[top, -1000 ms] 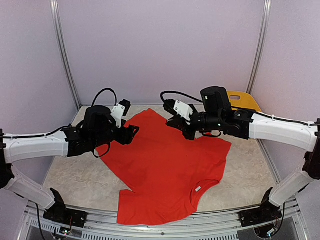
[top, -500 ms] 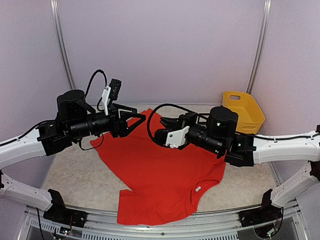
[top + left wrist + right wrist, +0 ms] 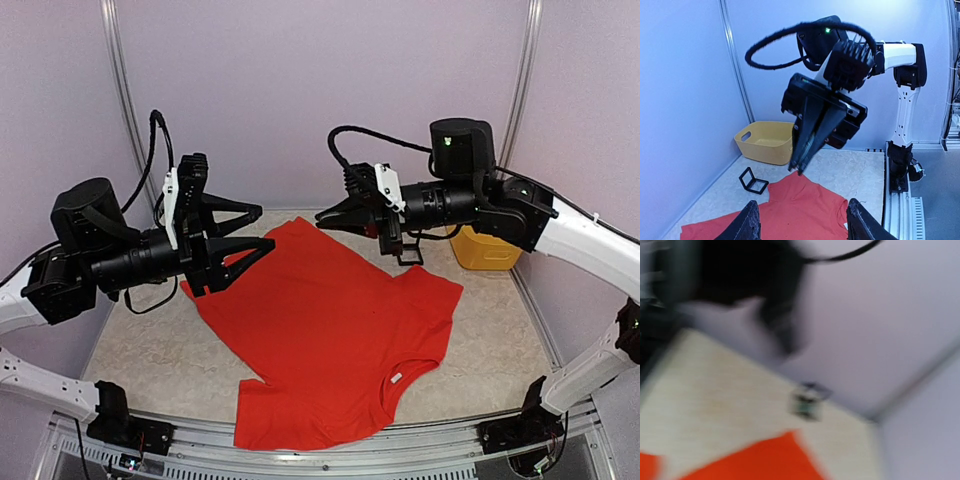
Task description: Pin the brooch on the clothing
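While both arms hang in the air above the table (image 3: 140,350), the left gripper (image 3: 265,228) has its two fingers spread wide and grips nothing. In its own wrist view the dark fingertips (image 3: 751,220) stand well apart at the bottom edge. The right gripper (image 3: 322,216) faces it across a gap, and the two are near each other but not touching. Its fingers are pressed together into a narrow wedge. Seen from the left wrist, that wedge (image 3: 800,167) hangs straight ahead of the left gripper and tilts downward. Whether anything small is pinched at its tip cannot be told.

Below and between the two grippers lies the T-shirt (image 3: 330,330), bright red and spread flat on the table. Its far corner lies under the gap between them, and its neckline, with a small white label (image 3: 397,378), points toward the arm bases. Neither gripper touches the fabric.

A yellow basket (image 3: 765,142) stands behind the right gripper, beyond the shirt's edge (from above it is largely hidden by the arm). Just to the left of the basket a small black hinged case (image 3: 751,181) lies open on the table, close to the shirt. The right wrist view is too blurred to add more than a patch of red fabric low in the picture.
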Robot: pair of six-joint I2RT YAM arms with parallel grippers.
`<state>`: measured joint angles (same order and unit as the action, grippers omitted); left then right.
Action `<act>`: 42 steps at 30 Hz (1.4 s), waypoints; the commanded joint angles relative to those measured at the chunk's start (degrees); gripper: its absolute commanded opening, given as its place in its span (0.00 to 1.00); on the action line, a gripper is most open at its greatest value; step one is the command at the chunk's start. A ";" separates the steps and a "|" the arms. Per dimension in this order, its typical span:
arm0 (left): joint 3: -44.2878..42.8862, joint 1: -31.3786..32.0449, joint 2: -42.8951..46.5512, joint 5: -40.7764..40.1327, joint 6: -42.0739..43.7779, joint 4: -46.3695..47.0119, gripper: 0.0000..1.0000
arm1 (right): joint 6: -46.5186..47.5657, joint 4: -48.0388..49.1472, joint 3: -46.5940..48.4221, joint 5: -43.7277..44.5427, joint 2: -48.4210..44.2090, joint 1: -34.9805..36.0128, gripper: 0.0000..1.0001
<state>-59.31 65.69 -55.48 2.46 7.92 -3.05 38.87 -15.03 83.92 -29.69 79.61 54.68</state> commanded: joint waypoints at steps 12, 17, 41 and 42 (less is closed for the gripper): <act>11.69 2.62 1.02 -2.28 10.45 13.63 0.52 | -36.85 15.46 -9.35 -14.01 -1.28 0.17 0.00; 23.72 2.60 2.40 -1.06 6.37 40.68 0.57 | -53.51 39.96 -15.85 -16.72 -0.73 0.26 0.00; 16.20 2.42 -12.91 1.67 -0.49 53.55 0.26 | -52.71 41.95 -14.36 -15.87 2.90 3.13 0.00; 15.90 2.38 -13.33 1.80 -0.53 53.51 0.25 | -52.76 42.00 -14.25 -15.99 3.01 3.15 0.00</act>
<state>-40.58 68.01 -67.42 4.51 8.88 48.49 -14.37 26.39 68.45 -44.60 82.13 57.06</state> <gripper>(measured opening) 0.268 0.016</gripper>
